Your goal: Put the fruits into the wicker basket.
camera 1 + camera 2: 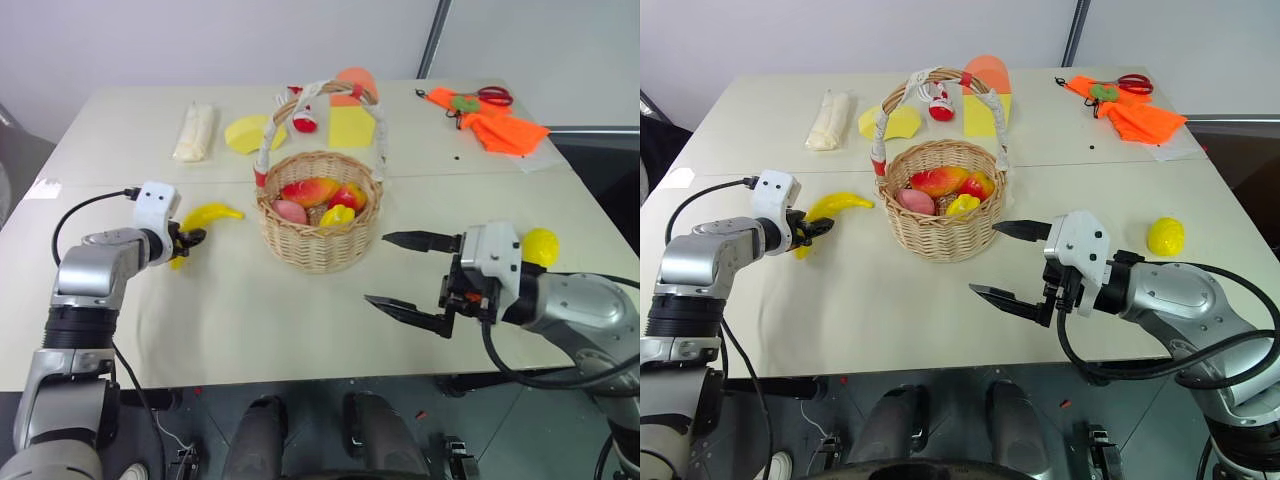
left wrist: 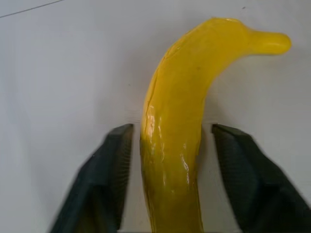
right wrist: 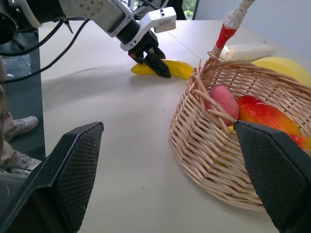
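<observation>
My left claw [image 1: 188,240] reaches low over the pale bench [image 1: 300,320] at about nine o'clock from the round tan woven wicker basket [image 1: 320,232]. The forearm runs forward and the wrist tips down. Its two black fingers [image 2: 104,179] flank the long curved glossy yellow banana [image 2: 180,126], which lies flat on the bench between them; a thin gap shows on each side, so I cannot tell whether the grip has landed. The banana's stem end points toward the basket.

My right claw [image 1: 410,275] hangs above the bench at about four o'clock from the basket, elbow bent, pointing nearly level across toward my left. It stands spread wide and carries nothing; the wrist view looks between its fingers [image 3: 63,174] at the basket wall.

The small round bumpy yellow lemon [image 1: 1165,236] sits on the bench at three o'clock from the basket, well apart from it, just beyond my right wrist. The basket holds red, orange and yellow toy fruit pieces [image 1: 318,192] under its tall white handle with red bands [image 1: 318,98].
</observation>
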Robot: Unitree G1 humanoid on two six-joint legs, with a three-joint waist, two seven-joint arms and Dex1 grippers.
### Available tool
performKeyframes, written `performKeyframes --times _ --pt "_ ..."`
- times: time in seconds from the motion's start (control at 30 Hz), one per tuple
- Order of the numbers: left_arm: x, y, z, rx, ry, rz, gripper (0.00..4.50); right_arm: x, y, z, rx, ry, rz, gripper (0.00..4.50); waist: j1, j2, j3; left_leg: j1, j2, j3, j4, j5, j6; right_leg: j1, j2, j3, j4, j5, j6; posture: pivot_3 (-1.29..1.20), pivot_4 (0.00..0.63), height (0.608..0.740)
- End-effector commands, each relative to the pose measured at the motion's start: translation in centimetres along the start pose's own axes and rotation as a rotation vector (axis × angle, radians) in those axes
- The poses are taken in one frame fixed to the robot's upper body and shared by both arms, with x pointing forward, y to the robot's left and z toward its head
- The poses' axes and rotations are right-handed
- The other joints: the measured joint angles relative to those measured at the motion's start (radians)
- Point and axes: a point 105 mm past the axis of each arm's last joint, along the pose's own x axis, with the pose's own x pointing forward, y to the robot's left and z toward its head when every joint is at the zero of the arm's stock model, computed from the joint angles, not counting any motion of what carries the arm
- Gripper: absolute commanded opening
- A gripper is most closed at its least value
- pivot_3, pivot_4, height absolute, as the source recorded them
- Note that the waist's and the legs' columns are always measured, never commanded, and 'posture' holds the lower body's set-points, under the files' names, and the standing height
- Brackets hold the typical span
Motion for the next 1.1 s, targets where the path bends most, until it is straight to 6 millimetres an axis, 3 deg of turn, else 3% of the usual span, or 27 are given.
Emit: performKeyframes --times 0.03,0.17,0.23,0.3,0.37,0.47,0.57,0.67,0.77,0.9,1.1 --pt "-1.0 1.5 0.6 0.015 -0.015 0.054 0.66 -0.1 0.2 0.5 -0.048 -0.019 0.005 4.50 0.000 0.000 0.000 0.000 0.000 0.000 0.000 0.000 0.000 0.000 0.000 0.000 0.000 0.000 0.000 0.00 0.150 0.740" --pt "-3.6 4.5 0.6 0.034 -0.061 0.140 0.61 -0.5 -0.3 0.1 -0.066 -0.011 -0.017 4.50 -0.009 0.000 0.000 0.001 0.001 0.000 0.000 0.000 0.000 0.000 0.000 0.000 0.000 0.000 0.000 0.00 0.150 0.740" --pt "-5.5 4.6 1.3 0.027 -0.153 0.091 0.61 -0.8 -0.7 0.1 -0.073 -0.004 -0.035 4.50 -0.009 0.000 0.000 0.001 0.002 0.001 -0.001 0.000 0.000 -0.001 0.001 0.000 0.000 0.000 0.000 0.00 0.150 0.740" --pt "-8.0 3.0 1.9 0.068 -0.242 -0.054 0.61 -1.3 -1.4 -0.1 -0.078 0.009 -0.055 4.50 -0.005 0.000 0.000 0.000 0.003 0.000 -0.001 0.000 0.000 -0.002 0.001 0.000 0.001 -0.001 -0.003 0.00 0.150 0.740" --pt "-10.5 -0.6 2.2 0.155 -0.289 -0.269 0.61 -1.8 -2.1 -0.2 -0.085 0.022 -0.069 4.50 0.000 0.000 0.000 0.000 0.005 0.001 -0.001 0.000 0.000 -0.001 -0.001 0.000 0.001 -0.002 -0.003 0.00 0.150 0.740" --pt "-12.4 -5.1 2.7 0.197 -0.313 -0.493 0.61 -2.0 -2.9 -0.1 -0.090 0.023 -0.080 4.50 0.012 0.000 0.000 0.000 0.006 0.004 0.000 0.000 -0.001 0.001 -0.005 -0.002 -0.001 -0.002 -0.004 0.00 0.150 0.740" --pt "-12.0 -7.5 5.0 0.216 -0.379 -0.532 0.61 -1.9 -3.5 0.0 -0.103 0.028 -0.082 4.50 0.023 0.000 0.000 0.000 0.006 0.006 0.001 0.000 -0.001 0.003 -0.006 -0.002 -0.004 -0.001 -0.006 0.00 0.150 0.740" --pt "-10.6 -12.1 9.7 0.274 -0.517 -0.568 0.61 -1.6 -3.9 0.4 -0.116 0.024 -0.085 4.50 0.035 0.000 0.000 -0.001 0.003 0.006 0.003 0.000 -0.001 0.005 -0.004 -0.003 -0.005 -0.001 -0.005 0.00 0.150 0.740" --pt "-9.5 -15.0 12.1 0.299 -0.558 -0.595 0.61 -1.4 -4.1 0.8 -0.123 0.017 -0.094 4.50 0.024 -0.001 -0.001 -0.002 0.001 0.006 0.004 0.000 0.000 0.007 -0.003 -0.002 -0.008 0.001 0.000 0.00 0.150 0.740" --pt "-7.5 -17.5 13.7 0.283 -0.537 -0.613 0.61 -1.5 -4.2 1.2 -0.129 0.012 -0.129 4.50 0.009 -0.001 -0.001 -0.002 0.001 0.007 0.002 -0.002 0.003 0.006 -0.003 0.000 -0.007 0.000 0.008 0.00 0.150 0.740" --pt "-5.1 -18.5 13.7 0.331 -0.491 -0.586 0.61 -1.8 -4.3 1.0 -0.119 0.029 -0.185 4.50 -0.001 -0.001 -0.001 -0.001 0.003 0.003 0.000 -0.002 0.004 0.003 0.002 0.000 -0.004 0.000 0.008 0.00 0.150 0.740"
